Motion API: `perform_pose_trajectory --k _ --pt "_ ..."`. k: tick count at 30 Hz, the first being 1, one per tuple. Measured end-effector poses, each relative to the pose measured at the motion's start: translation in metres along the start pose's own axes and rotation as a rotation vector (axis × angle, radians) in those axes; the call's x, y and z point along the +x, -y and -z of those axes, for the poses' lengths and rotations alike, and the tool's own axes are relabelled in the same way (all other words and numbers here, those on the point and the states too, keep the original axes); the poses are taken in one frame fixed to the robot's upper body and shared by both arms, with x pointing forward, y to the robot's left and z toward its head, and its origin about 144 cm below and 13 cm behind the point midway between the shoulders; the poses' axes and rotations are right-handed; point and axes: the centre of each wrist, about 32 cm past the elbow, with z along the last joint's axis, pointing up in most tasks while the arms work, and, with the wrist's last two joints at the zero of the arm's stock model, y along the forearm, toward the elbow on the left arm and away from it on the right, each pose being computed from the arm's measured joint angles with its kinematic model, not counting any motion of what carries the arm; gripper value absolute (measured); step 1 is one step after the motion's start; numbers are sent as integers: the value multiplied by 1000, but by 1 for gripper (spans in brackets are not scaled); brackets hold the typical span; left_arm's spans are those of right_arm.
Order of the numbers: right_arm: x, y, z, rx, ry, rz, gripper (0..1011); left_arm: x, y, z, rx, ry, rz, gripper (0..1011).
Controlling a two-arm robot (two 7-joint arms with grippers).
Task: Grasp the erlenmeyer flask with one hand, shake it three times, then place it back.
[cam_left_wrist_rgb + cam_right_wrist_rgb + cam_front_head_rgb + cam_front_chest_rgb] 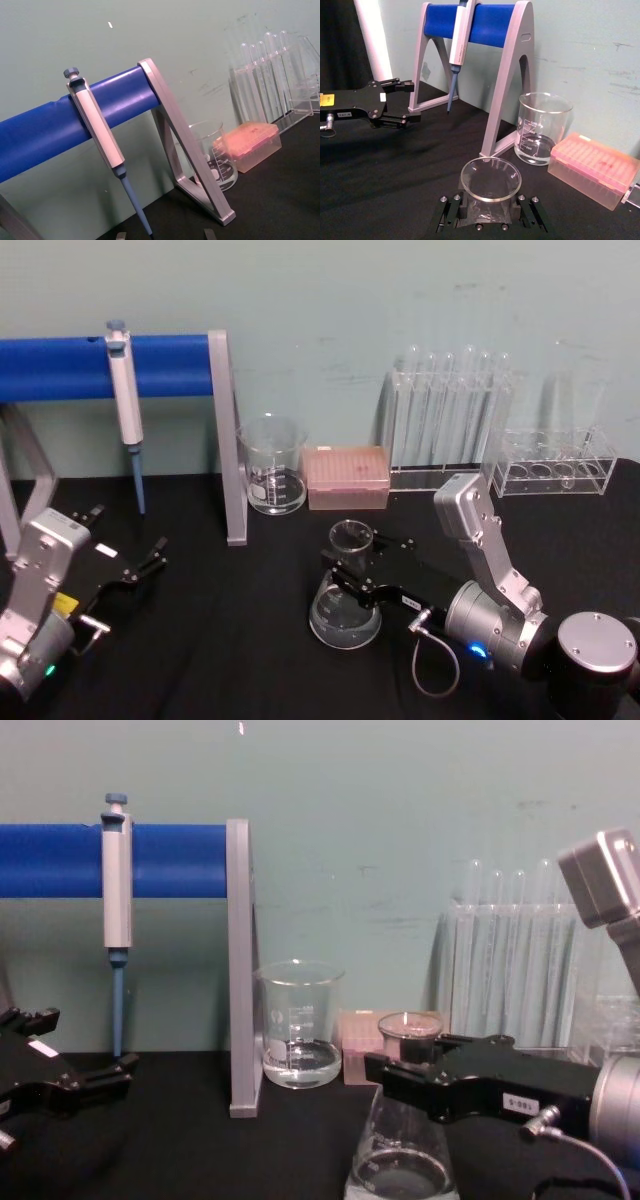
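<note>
The erlenmeyer flask (345, 615) is clear glass and stands upright on the black table, centre front, with a little liquid in its wide base. My right gripper (352, 568), the hand, reaches in from the right at neck height. Its black jaws sit on both sides of the flask's neck just under the flared rim (491, 179) and press against the glass. From the side, the black fingers (405, 1082) cover the neck while the cone (400, 1160) hangs below them. My left gripper (125, 540) rests open at the far left, holding nothing.
A glass beaker (272, 466) and a pink tip box (346, 477) stand behind the flask. Test tube racks (450, 410) line the back right. A grey stand with a blue bar (225, 430) holds a pipette (125, 405) at the back left.
</note>
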Motion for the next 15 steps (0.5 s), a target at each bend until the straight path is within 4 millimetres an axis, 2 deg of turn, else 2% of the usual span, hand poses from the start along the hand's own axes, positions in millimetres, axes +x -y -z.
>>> perform_pose_trajectory --k 7,9,10,15 --pt "0 0 2 -11 -1 -1 488 0 0 0 0 0 0 1001" --pt "0 0 2 -11 -1 -1 596 0 0 0 0 0 0 1001" --pt "0 0 1 -11 -1 -1 596 0 0 0 0 0 0 1001" --pt "0 0 1 -9 -1 -1 754 0 0 0 0 0 0 1001"
